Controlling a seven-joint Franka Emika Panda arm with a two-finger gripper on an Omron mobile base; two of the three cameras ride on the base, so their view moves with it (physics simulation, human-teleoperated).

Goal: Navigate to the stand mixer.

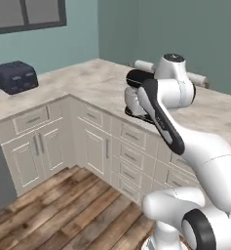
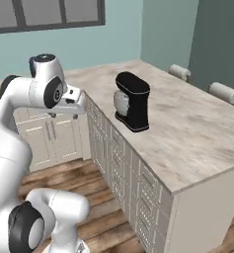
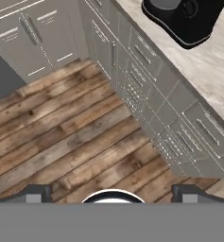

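The glossy black stand mixer (image 2: pixel 133 101) with its pale silver bowl stands on the pale marbled stone counter (image 2: pixel 197 133), near the counter's front edge above the grey drawer fronts (image 3: pixel 146 80). The two-finger gripper (image 3: pixel 111 193) hangs over the brown wood-plank floor (image 3: pixel 61 137), its tips spread wide and holding nothing. A boxy dark blue toaster (image 1: pixel 15 76) sits far left on the counter.

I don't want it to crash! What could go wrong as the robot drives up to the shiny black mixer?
The base could bump the grey cabinet drawers below the counter. The folded white arm could swing into the glossy black stand mixer, which stands near the marble counter's edge, and knock it.
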